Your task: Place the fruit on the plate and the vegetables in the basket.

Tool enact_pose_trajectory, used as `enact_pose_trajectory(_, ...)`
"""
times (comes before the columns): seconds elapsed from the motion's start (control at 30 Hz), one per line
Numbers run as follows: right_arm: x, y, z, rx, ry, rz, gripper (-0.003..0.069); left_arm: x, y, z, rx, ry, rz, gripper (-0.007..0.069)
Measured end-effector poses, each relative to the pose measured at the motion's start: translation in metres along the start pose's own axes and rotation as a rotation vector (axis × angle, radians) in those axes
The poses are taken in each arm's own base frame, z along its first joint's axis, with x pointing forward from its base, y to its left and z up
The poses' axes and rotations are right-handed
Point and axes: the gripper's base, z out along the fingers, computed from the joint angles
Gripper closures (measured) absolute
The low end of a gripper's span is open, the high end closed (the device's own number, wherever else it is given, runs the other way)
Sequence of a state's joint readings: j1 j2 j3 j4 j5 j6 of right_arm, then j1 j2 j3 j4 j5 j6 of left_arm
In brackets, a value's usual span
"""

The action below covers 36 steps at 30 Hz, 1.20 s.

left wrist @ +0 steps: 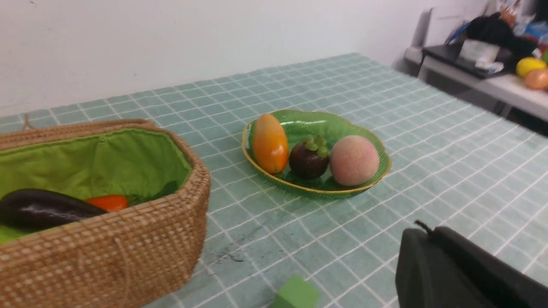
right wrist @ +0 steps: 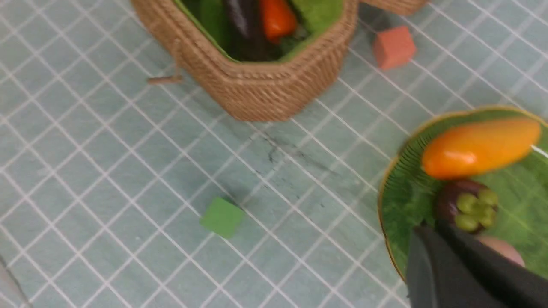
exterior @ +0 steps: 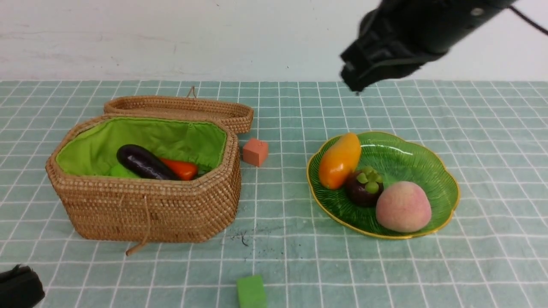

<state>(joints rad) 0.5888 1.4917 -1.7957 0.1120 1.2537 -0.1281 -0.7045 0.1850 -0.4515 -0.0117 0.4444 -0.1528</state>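
Fruit (exterior: 372, 179) shown on plate (exterior: 432, 164); vegetables (exterior: 154, 164) in basket (exterior: 141, 205). Right gripper (exterior: 357, 83) raised above plate, jaws pressed together, empty; left gripper (exterior: 19, 286) likewise shut. Risk judged: plate clipped if right arm lowered, peach (exterior: 403, 206) rolled off.

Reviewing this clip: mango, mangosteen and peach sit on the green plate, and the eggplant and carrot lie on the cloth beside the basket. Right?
Not quite. The eggplant and carrot lie inside the basket, as the front view shows. The fruit part is correct.

white wall (exterior: 171, 38), teal checked tablecloth (exterior: 492, 265), cluttered side table (left wrist: 505, 85)
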Motion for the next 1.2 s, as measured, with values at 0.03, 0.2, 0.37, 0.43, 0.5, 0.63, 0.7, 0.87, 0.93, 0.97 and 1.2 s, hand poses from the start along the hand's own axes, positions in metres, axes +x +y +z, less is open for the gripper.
enact_pose_trajectory(0.03, 0.000, 0.000, 0.000, 0.000, 0.000, 0.000, 0.0674, 0.001, 0.000, -0.001, 0.005, -0.012, -0.006, 0.0638)
enact_pose_trajectory(0.2, 0.059, 0.004, -0.032, 0.051, 0.041, 0.144, 0.0664, 0.026, 0.003, 0.004, 0.025, -0.080, -0.040, 0.0638)
enact_pose_trajectory(0.37, 0.121, 0.011, -0.043, 0.062, 0.089, 0.270, 0.0659, 0.040, 0.006, 0.010, 0.023, -0.078, -0.046, 0.0638)
enact_pose_trajectory(0.43, 0.142, 0.013, -0.045, 0.059, 0.104, 0.308, 0.0655, 0.043, 0.006, 0.011, 0.022, -0.070, -0.047, 0.0638)
enact_pose_trajectory(0.5, 0.156, 0.015, -0.049, 0.058, 0.102, 0.318, 0.0654, 0.045, 0.007, 0.011, 0.021, -0.065, -0.047, 0.0638)
enact_pose_trajectory(0.63, 0.172, 0.017, -0.055, 0.057, 0.097, 0.324, 0.0651, 0.046, 0.007, 0.012, 0.020, -0.060, -0.047, 0.0638)
enact_pose_trajectory(0.7, 0.178, 0.018, -0.061, 0.056, 0.079, 0.322, 0.0648, 0.046, 0.007, 0.012, 0.020, -0.060, -0.047, 0.0638)
enact_pose_trajectory(0.87, 0.182, 0.020, -0.069, 0.054, 0.046, 0.321, 0.0642, 0.046, 0.007, 0.012, 0.020, -0.057, -0.048, 0.0638)
enact_pose_trajectory(0.93, 0.184, 0.019, -0.073, 0.057, 0.032, 0.330, 0.0642, 0.047, 0.007, 0.012, 0.019, -0.052, -0.048, 0.0638)
enact_pose_trajectory(0.97, 0.185, 0.018, -0.075, 0.061, 0.022, 0.345, 0.0642, 0.047, 0.007, 0.012, 0.019, -0.052, -0.048, 0.0638)
enact_pose_trajectory(1.2, 0.216, 0.007, -0.094, 0.210, -0.127, 0.442, 0.0653, 0.047, 0.007, 0.012, 0.019, -0.051, -0.048, 0.0637)
